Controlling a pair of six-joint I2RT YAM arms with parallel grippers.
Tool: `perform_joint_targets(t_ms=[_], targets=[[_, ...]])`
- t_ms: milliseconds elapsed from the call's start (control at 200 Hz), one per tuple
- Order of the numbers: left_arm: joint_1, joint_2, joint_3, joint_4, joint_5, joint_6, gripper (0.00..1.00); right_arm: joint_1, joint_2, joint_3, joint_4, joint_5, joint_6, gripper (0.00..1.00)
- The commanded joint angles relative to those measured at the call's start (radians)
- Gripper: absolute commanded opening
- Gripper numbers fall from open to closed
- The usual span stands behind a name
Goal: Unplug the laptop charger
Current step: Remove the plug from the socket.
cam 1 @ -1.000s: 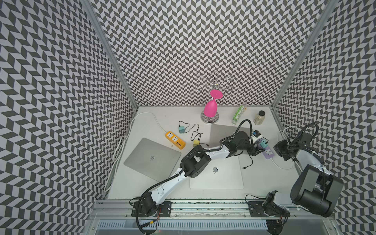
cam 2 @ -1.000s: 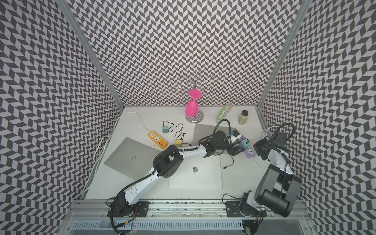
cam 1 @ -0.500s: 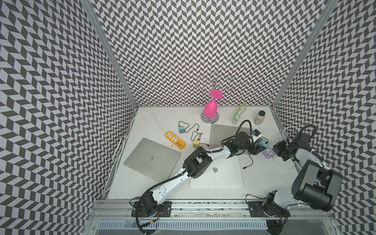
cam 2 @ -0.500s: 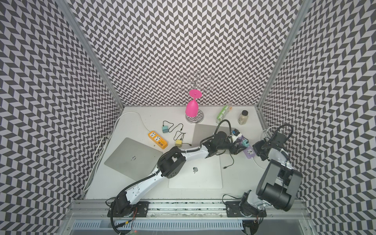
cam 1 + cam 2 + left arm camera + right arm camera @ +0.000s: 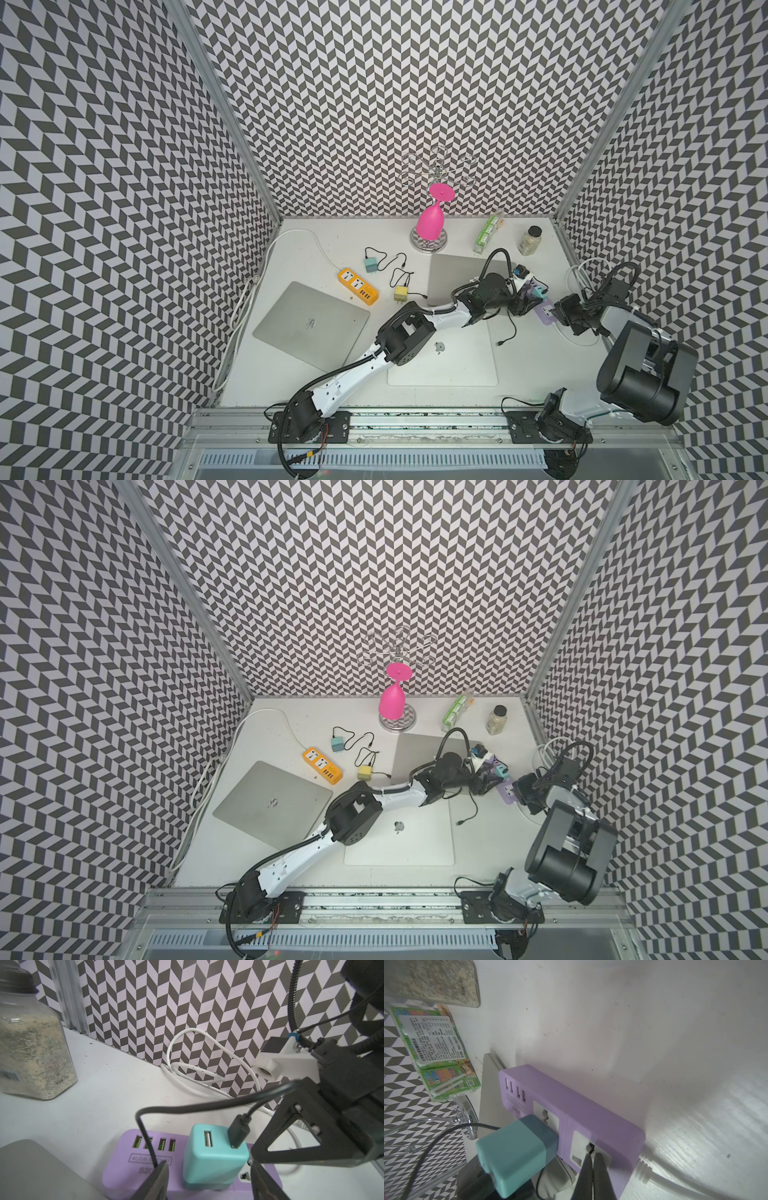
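The teal laptop charger [image 5: 214, 1157] is plugged into a purple power strip [image 5: 124, 1167] at the table's right side. A black USB cable [image 5: 239, 1132] runs from its top. My left gripper [image 5: 208, 1167] is open and straddles the charger, one finger on each side with small gaps. Both top views show the charger [image 5: 539, 292] [image 5: 501, 773] just past the left gripper [image 5: 525, 301]. My right gripper [image 5: 592, 1156] is shut and empty. Its tips press on the strip's [image 5: 591, 1109] white socket face, beside the charger [image 5: 512, 1153].
A jar of beige powder [image 5: 530, 241] and a green carton pack [image 5: 487, 234] stand behind the strip. Closed silver laptops [image 5: 444, 365] [image 5: 311, 324] lie mid-table. An orange power strip [image 5: 357, 286], two small chargers and a pink glass [image 5: 430, 222] sit further back. White cable [image 5: 207, 1082] loops at the right wall.
My right gripper has shut and moved left onto the purple strip. My left gripper has reached a little further toward the charger and narrowed slightly.
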Motion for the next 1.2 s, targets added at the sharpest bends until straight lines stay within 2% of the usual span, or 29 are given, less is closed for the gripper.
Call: perform_joint_targets(t_ms=[0, 185, 691, 956, 1191], targets=[[-0.021, 0.017, 0.034, 0.042, -0.003, 0.007, 0.62, -0.008, 0.013, -0.006, 0.037, -0.007, -0.021, 0.05], [-0.027, 0.019, 0.047, 0.016, -0.032, 0.013, 0.63, -0.009, 0.024, -0.019, 0.043, -0.009, -0.022, 0.04], [-0.033, 0.049, 0.111, -0.076, -0.125, 0.038, 0.57, -0.008, 0.046, -0.039, 0.05, -0.008, -0.039, 0.03], [-0.045, 0.054, 0.128, -0.119, -0.158, 0.1, 0.64, -0.008, 0.058, -0.026, 0.043, 0.002, -0.05, 0.03], [-0.042, 0.057, 0.133, -0.12, -0.166, 0.089, 0.52, -0.009, 0.066, -0.034, 0.045, 0.015, -0.049, 0.02]])
